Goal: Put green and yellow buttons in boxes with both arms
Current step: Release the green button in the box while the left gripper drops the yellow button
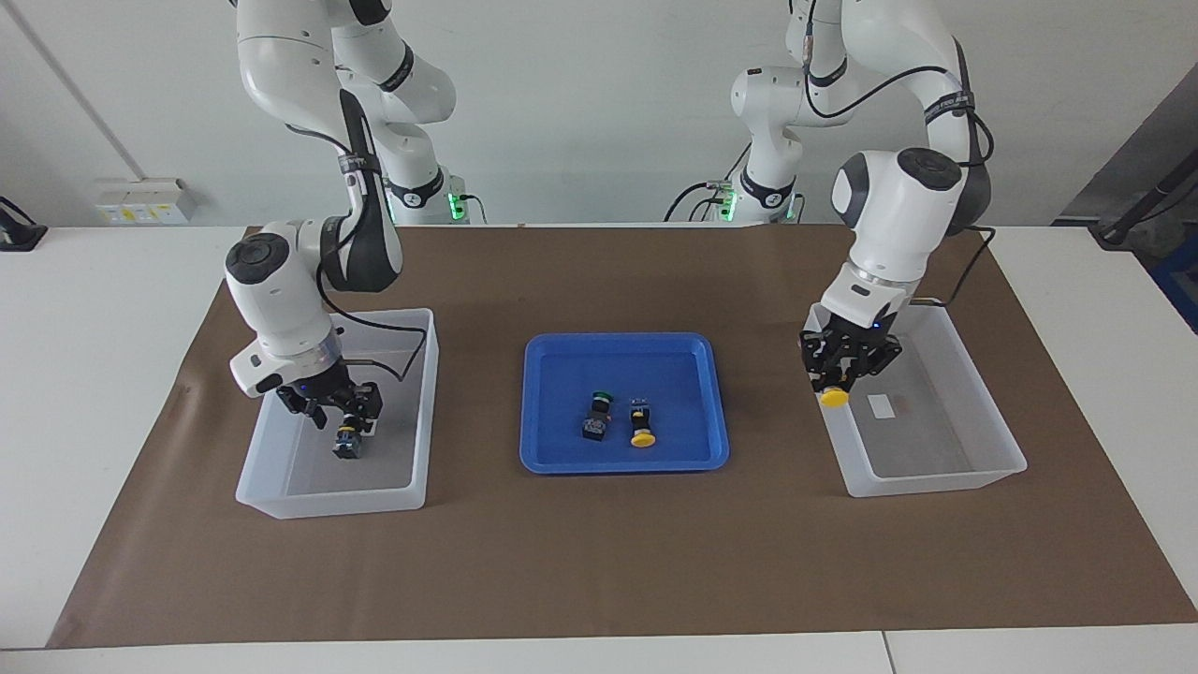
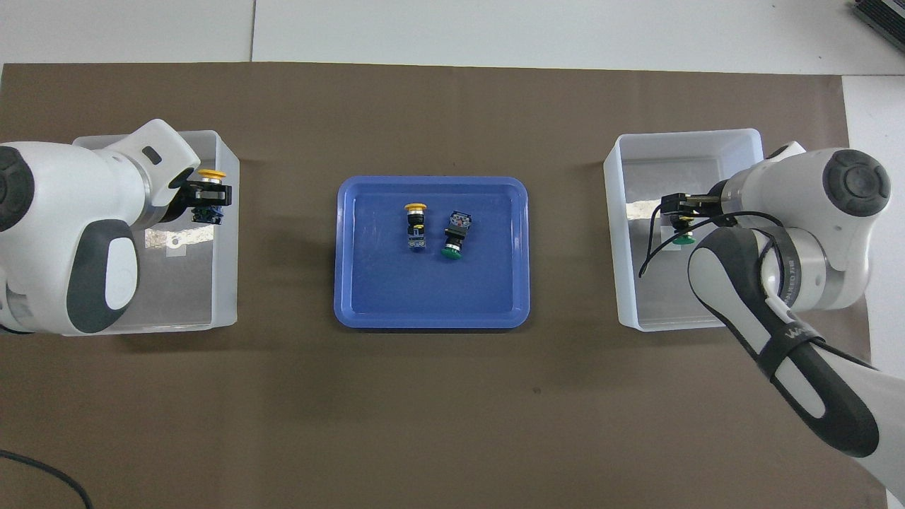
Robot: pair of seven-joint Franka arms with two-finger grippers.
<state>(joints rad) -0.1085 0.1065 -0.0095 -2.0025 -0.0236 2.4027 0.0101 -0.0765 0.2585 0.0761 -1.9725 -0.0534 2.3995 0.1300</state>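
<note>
My left gripper [image 1: 836,379] is shut on a yellow button [image 1: 833,398], held just over the tray-side wall of the translucent box [image 1: 936,482] at the left arm's end; in the overhead view [image 2: 205,198] that button [image 2: 211,185] shows above the same box [image 2: 226,283]. My right gripper [image 1: 342,410] is low inside the other box [image 1: 328,501], open over a green button [image 1: 348,438]; its green cap [image 2: 683,240] shows under the gripper [image 2: 680,208] in that box [image 2: 615,283]. One green button [image 1: 597,415] [image 2: 454,237] and one yellow button [image 1: 641,423] [image 2: 416,225] lie in the blue tray [image 1: 618,461] [image 2: 431,318].
The blue tray sits mid-table between the two boxes on a brown mat [image 1: 599,562]. A white label [image 1: 883,405] lies in the left arm's box. The two arms' green-lit bases [image 1: 426,201] [image 1: 763,197] stand at the robots' edge of the table.
</note>
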